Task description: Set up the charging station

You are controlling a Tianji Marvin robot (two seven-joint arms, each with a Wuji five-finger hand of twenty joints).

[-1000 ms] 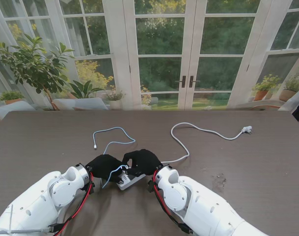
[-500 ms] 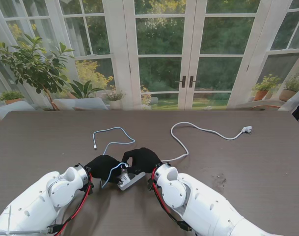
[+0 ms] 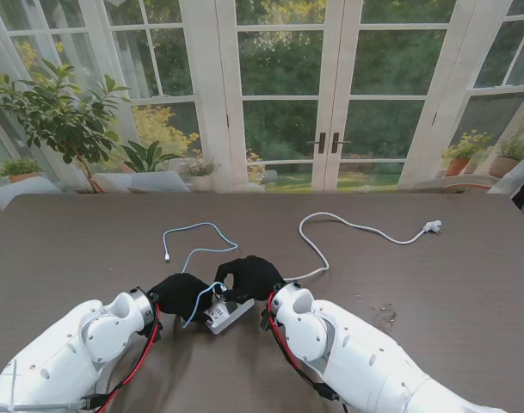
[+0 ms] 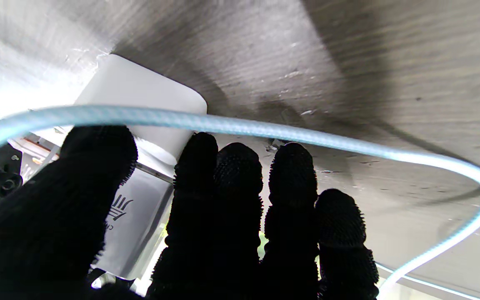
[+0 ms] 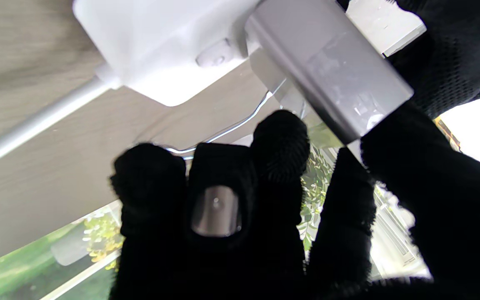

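one power strip, one charger, two cables

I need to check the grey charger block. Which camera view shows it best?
The right wrist view: the charger fills the frame, beside the white power strip. The left wrist view shows only part of it behind dark fingers. In the stand view it is tiny between the two robot hands.

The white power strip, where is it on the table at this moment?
In the stand's view the power strip lies near the middle of the table, close to me, between the left hand and the right hand.
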